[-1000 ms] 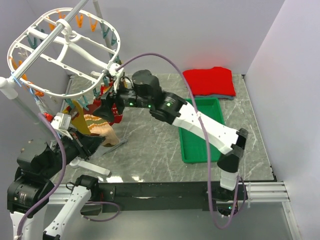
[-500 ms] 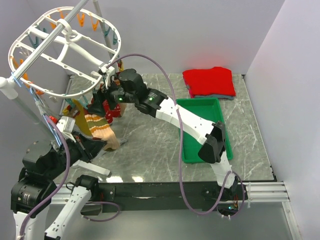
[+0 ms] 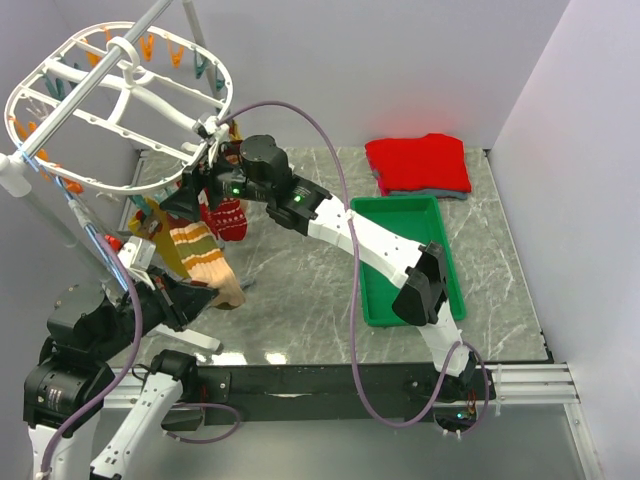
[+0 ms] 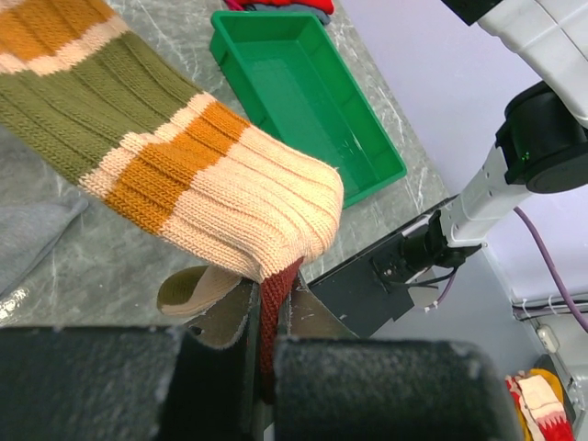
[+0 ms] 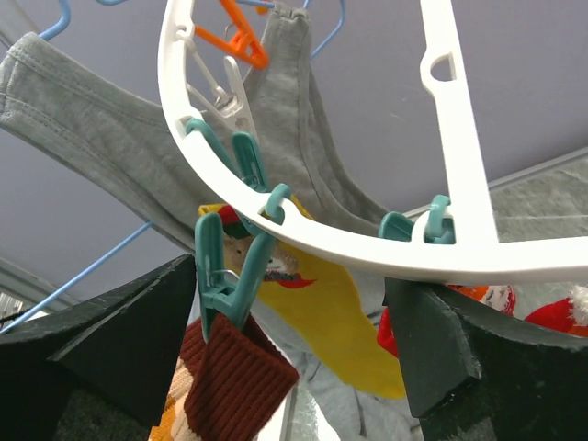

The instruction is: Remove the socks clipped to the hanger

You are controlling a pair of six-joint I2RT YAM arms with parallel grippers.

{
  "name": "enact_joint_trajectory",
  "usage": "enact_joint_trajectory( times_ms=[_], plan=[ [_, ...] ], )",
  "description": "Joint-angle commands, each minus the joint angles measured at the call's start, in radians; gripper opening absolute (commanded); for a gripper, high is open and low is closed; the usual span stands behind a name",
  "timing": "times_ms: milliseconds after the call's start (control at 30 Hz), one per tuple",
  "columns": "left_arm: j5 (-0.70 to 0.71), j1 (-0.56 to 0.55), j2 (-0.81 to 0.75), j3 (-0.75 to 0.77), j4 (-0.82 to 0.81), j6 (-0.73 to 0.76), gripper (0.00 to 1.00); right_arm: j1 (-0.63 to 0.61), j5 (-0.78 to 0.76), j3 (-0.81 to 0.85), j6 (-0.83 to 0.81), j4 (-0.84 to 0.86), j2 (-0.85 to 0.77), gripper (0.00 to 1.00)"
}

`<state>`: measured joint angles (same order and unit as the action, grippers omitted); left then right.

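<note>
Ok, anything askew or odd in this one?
The hanger looks tilted rather than level. The striped sock, clipped at one end, hangs slack beside the left gripper, which is shut on its other end.

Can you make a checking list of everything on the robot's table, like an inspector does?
Surface: grey marble table.
Job's things: white hanger; striped sock, cuff in a teal clip; red sock and yellow sock hanging.
Clutter: green tray; folded red garment.
Grippers: left gripper shut on the striped sock's end; right gripper open, flanking the teal clip.
Cables: purple cable arching over the right arm.
Surroundings: plain lilac walls.
</note>
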<state>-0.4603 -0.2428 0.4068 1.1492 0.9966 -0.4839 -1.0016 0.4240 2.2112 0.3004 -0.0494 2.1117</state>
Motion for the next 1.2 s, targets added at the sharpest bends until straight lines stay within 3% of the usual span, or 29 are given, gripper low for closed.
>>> enact_joint_trajectory(
  times_ms=[0, 233, 533, 733, 1033, 1067, 1167],
  plan=[
    [-0.041, 0.004, -0.016, -0.005, -0.029, 0.001, 0.01, -0.008, -0.005, 0.033, -0.004, 0.065, -0.001, 0.88],
    [-0.049, 0.004, -0.019, -0.019, -0.036, -0.004, 0.01, -0.037, -0.025, 0.022, -0.101, -0.012, -0.021, 0.89],
    [-0.067, 0.004, -0.016, -0.039, -0.047, -0.01, 0.01, -0.1, -0.212, 0.036, -0.158, -0.084, -0.039, 0.95],
    [-0.081, 0.004, -0.023, -0.052, -0.052, -0.019, 0.01, -0.103, -0.352, 0.107, -0.149, -0.107, 0.002, 0.89],
    [-0.095, 0.004, -0.016, -0.062, -0.058, -0.018, 0.01, -0.103, -0.399, 0.114, -0.155, -0.095, 0.01, 0.66],
    [-0.095, 0.004, -0.016, -0.063, -0.058, -0.016, 0.01, -0.103, -0.406, 0.113, -0.155, -0.096, 0.007, 0.56],
    [-0.094, 0.004, -0.017, -0.065, -0.058, -0.016, 0.01, -0.103, -0.404, 0.102, -0.158, -0.089, -0.002, 0.42]
  ],
)
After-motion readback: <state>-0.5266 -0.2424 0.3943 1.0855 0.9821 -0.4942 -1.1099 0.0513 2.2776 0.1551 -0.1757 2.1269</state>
